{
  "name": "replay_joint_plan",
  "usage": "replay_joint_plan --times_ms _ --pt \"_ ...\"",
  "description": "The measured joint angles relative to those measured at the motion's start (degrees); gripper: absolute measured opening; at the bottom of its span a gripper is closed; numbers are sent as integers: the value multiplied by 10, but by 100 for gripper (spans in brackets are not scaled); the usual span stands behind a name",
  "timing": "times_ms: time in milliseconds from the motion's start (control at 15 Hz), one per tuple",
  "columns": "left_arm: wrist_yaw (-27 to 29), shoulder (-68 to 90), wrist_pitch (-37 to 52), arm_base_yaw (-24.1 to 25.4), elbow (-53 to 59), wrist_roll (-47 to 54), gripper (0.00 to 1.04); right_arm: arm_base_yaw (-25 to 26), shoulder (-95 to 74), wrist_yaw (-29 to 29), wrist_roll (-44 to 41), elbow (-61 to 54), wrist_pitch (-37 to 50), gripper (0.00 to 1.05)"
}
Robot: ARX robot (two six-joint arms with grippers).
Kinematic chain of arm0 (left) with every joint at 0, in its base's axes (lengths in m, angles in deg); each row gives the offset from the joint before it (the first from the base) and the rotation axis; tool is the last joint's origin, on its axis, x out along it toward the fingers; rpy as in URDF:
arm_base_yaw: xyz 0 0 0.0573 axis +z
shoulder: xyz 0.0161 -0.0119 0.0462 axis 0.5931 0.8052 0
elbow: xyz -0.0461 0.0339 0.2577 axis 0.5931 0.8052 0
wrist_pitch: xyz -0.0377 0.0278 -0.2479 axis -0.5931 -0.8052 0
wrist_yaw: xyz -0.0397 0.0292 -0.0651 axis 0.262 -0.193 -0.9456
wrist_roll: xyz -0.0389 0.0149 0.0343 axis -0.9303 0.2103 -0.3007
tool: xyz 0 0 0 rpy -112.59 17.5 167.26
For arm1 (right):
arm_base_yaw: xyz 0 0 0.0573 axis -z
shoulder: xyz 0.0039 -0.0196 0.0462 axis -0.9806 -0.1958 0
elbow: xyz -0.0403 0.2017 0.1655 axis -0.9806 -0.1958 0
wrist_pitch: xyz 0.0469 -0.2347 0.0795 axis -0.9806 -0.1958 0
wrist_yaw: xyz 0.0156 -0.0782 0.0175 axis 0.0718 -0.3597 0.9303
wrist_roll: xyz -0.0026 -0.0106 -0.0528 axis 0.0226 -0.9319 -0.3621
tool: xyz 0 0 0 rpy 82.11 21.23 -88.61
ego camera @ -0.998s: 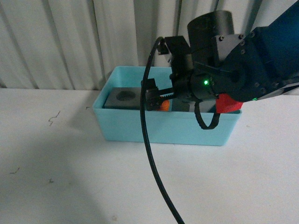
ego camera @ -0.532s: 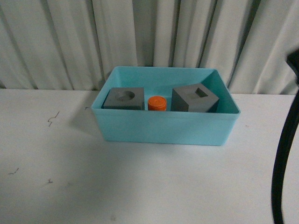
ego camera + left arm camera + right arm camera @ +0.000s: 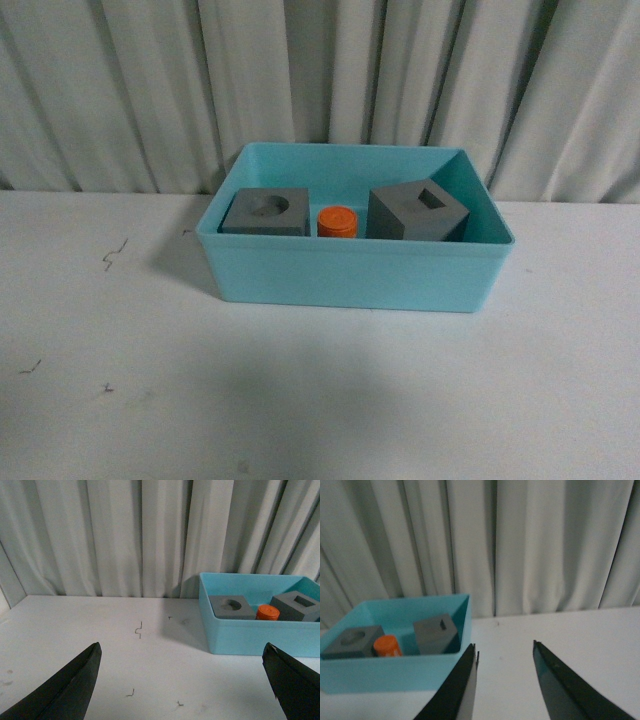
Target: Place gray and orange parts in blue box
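Since all three parts sit inside the blue box (image 3: 350, 275), the job looks done. The gray block with the round hole (image 3: 265, 213) is at the left end of the box. The gray block with the square hole (image 3: 418, 212) is at the right end. The orange piece (image 3: 337, 221) stands between them, just beside the round-hole block. None of them pokes out over the rim.

The box rests on the white tabletop (image 3: 300, 390), close to the curtain. Its long side runs left to right across the robot's view.

No arm shows in the front view. The left pincer (image 3: 182, 680) is open wide, with nothing in it. From there the box lies ahead and off to the right, well apart from the fingers. The right pincer (image 3: 505, 680) is open too, but less wide, and it is empty. From there the box lies ahead and off to the left, and it looks nearer to this arm than to the other one.

I think nothing is left to pick up. Both arms could just rest where they are, away from the box.
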Motion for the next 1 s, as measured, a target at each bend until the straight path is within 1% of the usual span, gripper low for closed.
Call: replay_joint_plan --times_ms 67,133,200,266,399,466,532,599,998 --pt "0 0 0 0 0 0 98 16 -1 16 -13 -21 29 29" --pt "0 0 0 0 0 0 98 30 15 30 -17 -40 -10 16" --pt "0 0 0 0 0 0 98 41 42 43 -21 -42 -30 4" --pt "0 0 0 0 0 0 98 52 85 54 -27 -42 -55 2" --pt "0 0 0 0 0 0 98 73 140 73 -27 -42 -111 2" --pt "0 0 0 0 0 0 98 115 168 123 -28 -42 -139 2" --pt "0 0 0 0 0 0 98 137 194 125 -27 -42 -158 2" --pt "0 0 0 0 0 0 98 136 219 133 -27 -42 -179 2" --pt "0 0 0 0 0 0 98 135 316 133 -27 -42 -277 2"
